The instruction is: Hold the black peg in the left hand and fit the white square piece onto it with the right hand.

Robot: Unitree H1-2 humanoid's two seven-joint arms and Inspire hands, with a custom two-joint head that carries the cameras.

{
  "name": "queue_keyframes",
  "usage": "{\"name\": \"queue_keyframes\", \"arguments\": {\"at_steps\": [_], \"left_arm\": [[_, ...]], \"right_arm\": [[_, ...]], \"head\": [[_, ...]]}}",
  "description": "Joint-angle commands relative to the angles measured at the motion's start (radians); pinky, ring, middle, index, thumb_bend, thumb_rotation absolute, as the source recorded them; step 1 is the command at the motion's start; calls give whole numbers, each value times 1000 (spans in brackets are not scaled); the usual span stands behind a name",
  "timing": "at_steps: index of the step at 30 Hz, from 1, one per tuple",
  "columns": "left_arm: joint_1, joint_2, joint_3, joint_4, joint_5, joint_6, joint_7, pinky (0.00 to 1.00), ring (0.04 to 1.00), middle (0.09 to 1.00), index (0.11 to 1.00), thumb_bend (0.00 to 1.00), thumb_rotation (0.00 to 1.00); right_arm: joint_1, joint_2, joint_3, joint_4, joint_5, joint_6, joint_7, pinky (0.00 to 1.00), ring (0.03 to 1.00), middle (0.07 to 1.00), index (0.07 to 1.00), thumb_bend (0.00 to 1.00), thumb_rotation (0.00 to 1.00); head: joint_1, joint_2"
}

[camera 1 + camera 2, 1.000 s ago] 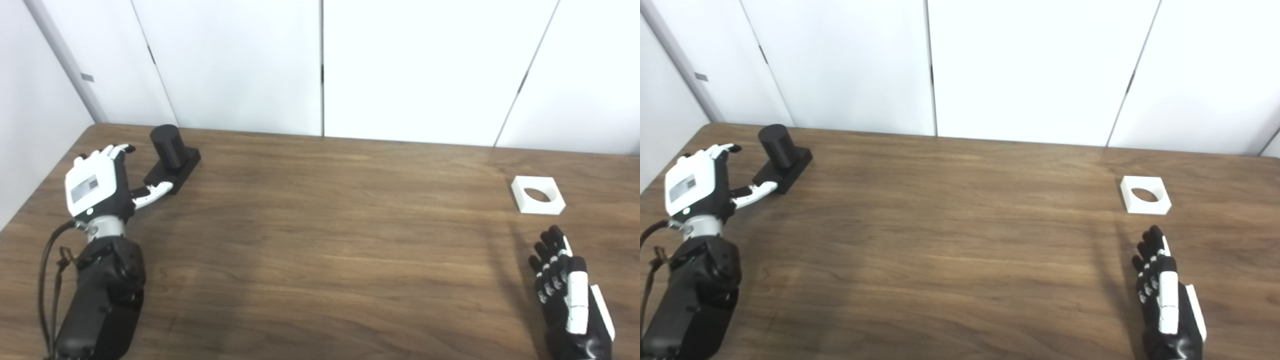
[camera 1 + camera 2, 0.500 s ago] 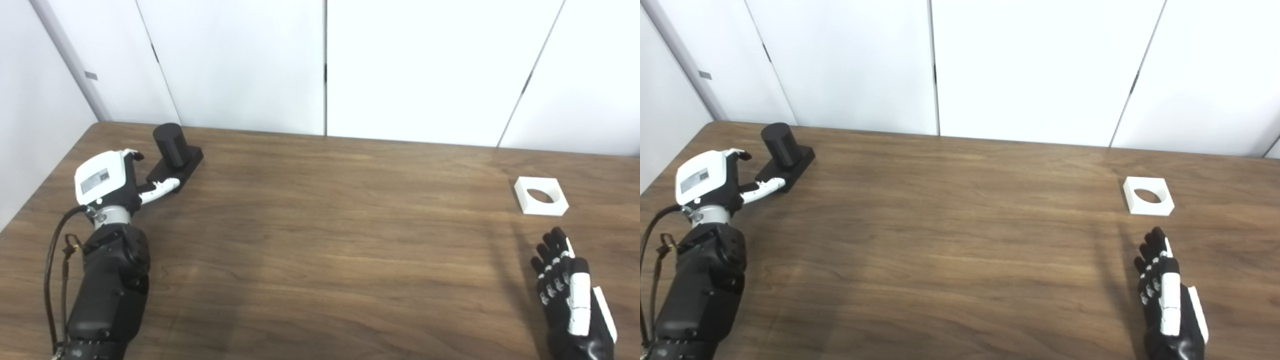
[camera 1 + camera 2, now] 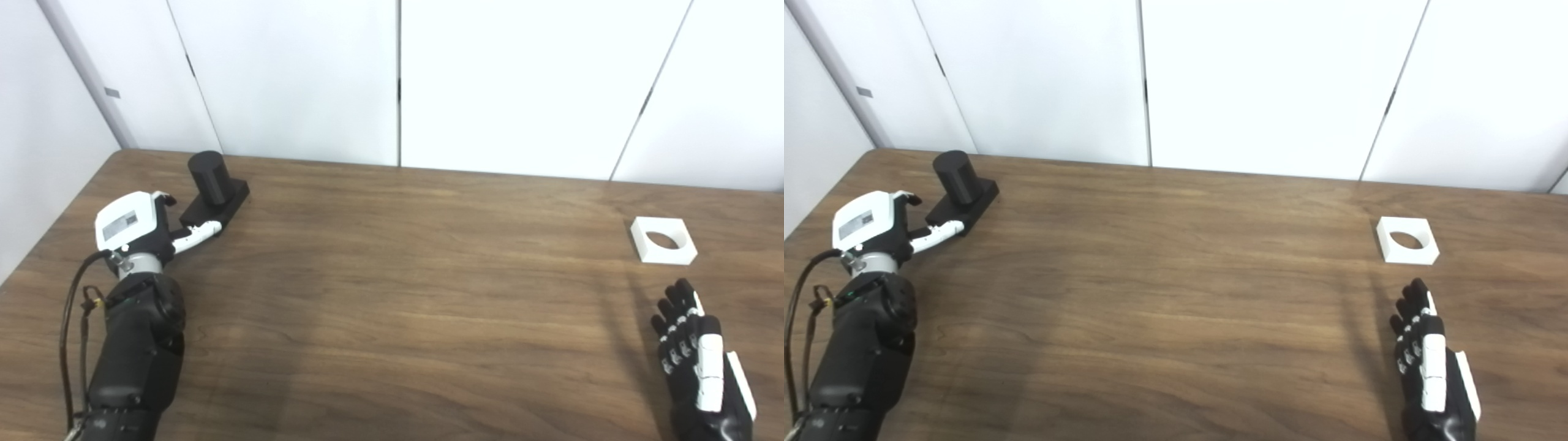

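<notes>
A black peg (image 3: pixel 209 177), a round post on a flat black base, stands at the table's far left corner. My left hand (image 3: pixel 136 225) is open just to the left of that base, thumb stretched toward its near end and fingers curling beside it. The hand holds nothing. On the right lies the white square piece (image 3: pixel 663 240) with its round hole facing up. Well nearer than it, my right hand (image 3: pixel 698 355) rests open at the table's front right, fingers straight and pointing toward the piece.
The brown wooden table (image 3: pixel 398 288) spreads between the two hands. White wall panels (image 3: pixel 398 79) rise directly behind its far edge. A black cable loops beside my left forearm (image 3: pixel 131 355).
My left hand has dropped lower and closer to the peg's base, its fingers curling from upright to bent. The right hand has stayed put. The view shifted slightly.
</notes>
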Motion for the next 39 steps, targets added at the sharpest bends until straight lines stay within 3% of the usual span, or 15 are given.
{"name": "queue_keyframes", "arguments": {"at_steps": [1,28,39], "left_arm": [[-59,21,3,0,25,2,14,951,912,884,780,897,763],[-140,27,-11,192,110,2,-31,970,926,902,859,930,860],[-151,23,-23,220,99,2,-11,925,897,879,834,936,835]], "right_arm": [[1,16,4,-13,-2,-2,9,1000,1000,1000,1000,514,1000],[9,18,9,-11,8,-3,16,1000,1000,992,1000,547,1000],[12,12,13,-11,16,-14,27,1000,1000,995,1000,539,1000]], "head": [[1,1],[-9,2],[-19,5]]}}
